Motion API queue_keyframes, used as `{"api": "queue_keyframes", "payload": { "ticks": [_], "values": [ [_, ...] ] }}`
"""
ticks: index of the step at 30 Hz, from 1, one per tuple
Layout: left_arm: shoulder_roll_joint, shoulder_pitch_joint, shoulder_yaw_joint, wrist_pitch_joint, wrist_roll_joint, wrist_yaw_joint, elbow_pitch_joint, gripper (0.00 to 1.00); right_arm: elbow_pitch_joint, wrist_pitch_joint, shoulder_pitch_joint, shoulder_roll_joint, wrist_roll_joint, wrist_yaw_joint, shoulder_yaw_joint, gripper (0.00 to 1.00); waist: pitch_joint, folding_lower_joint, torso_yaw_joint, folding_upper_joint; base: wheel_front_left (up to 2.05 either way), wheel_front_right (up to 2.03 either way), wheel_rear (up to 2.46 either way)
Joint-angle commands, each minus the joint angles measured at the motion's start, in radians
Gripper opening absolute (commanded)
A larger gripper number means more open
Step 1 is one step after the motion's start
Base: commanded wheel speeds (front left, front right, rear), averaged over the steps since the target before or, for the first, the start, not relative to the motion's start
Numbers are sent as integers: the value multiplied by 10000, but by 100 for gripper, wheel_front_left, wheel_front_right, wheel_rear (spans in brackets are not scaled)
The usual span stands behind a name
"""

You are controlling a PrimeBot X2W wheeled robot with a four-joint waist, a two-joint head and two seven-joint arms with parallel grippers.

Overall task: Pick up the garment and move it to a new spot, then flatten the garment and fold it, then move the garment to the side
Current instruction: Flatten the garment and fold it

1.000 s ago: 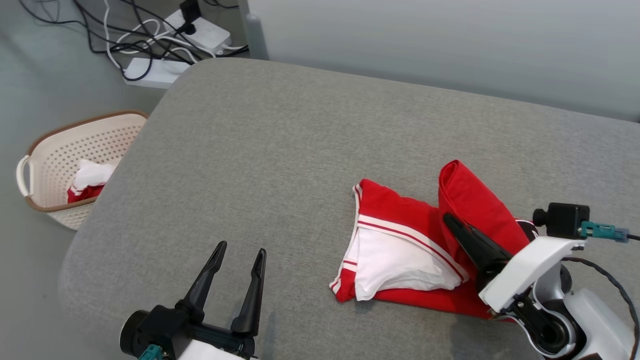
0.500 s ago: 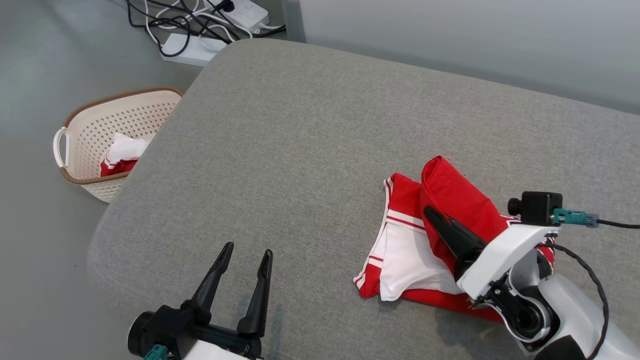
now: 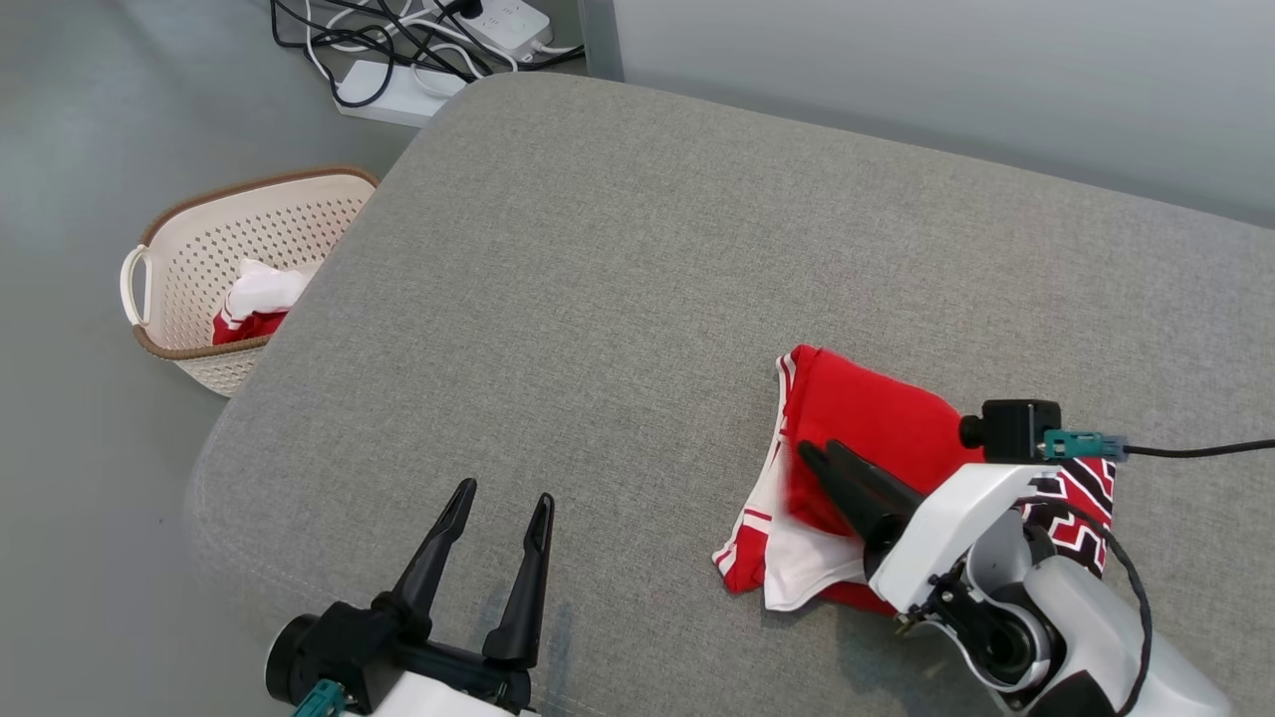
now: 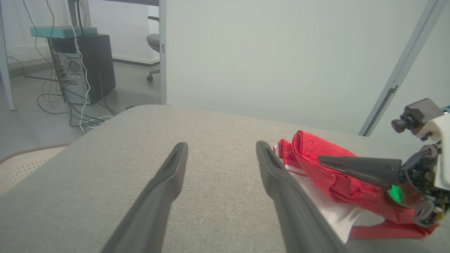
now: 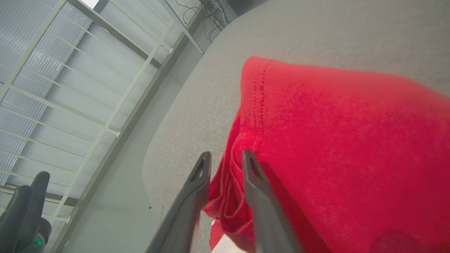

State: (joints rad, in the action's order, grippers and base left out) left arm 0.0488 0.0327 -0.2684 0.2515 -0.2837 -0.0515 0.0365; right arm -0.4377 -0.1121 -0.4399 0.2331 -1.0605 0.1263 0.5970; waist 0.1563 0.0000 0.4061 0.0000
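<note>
- Grey woven upholstery covers the broad padded cushion (image 3: 618,259), rounded at its corners, with a pale wall beyond.
- Right end effector (image 5: 226,153) sits low on the garment (image 3: 867,418), its fingers a narrow gap apart with a bunched red fold between them. Whether that fold is pinched or let go, one cannot tell.
- The garment lies right under and ahead of those fingers. It is soft red knit with a stitched hem, and a white panel and striped trim spill out toward the other arm. A black-and-white patterned patch sits back by the wrist.
- Left end effector (image 3: 506,492) hangs spread wide and empty over bare cushion, with the garment well off to its right.
- The fold looks under way, judging by the doubled red layer. Good form here would be to lay the flap flat, match the edges, and release low so the limp cloth doesn't spring back.
- A perforated cream basket (image 3: 261,180) stands on the floor, far to the left end effector's left.
</note>
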Motion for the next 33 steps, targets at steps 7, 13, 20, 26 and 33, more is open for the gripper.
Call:
{"api": "queue_keyframes", "payload": {
  "ticks": [7,13,20,26,33],
  "values": [
    [14,-424,250,103,-54,43,-152,100,6,319,-373,-474,-188,44,548,100,-103,0,5,0,0,0,0],
    [14,-360,318,103,1,44,-124,100,297,919,-476,-280,131,44,798,100,-301,0,-147,0,0,0,0],
    [14,-304,514,103,-14,-14,-204,100,701,2629,-378,414,1670,44,480,100,-455,0,-794,0,0,0,0],
    [14,-401,799,103,-48,72,-234,100,504,3676,-163,600,3386,44,-470,100,-537,0,-1883,0,0,0,0],
    [14,-483,1042,103,17,137,-210,100,1156,3733,357,145,5256,44,-1904,100,-629,0,-2818,0,0,0,0]
  ]
}}
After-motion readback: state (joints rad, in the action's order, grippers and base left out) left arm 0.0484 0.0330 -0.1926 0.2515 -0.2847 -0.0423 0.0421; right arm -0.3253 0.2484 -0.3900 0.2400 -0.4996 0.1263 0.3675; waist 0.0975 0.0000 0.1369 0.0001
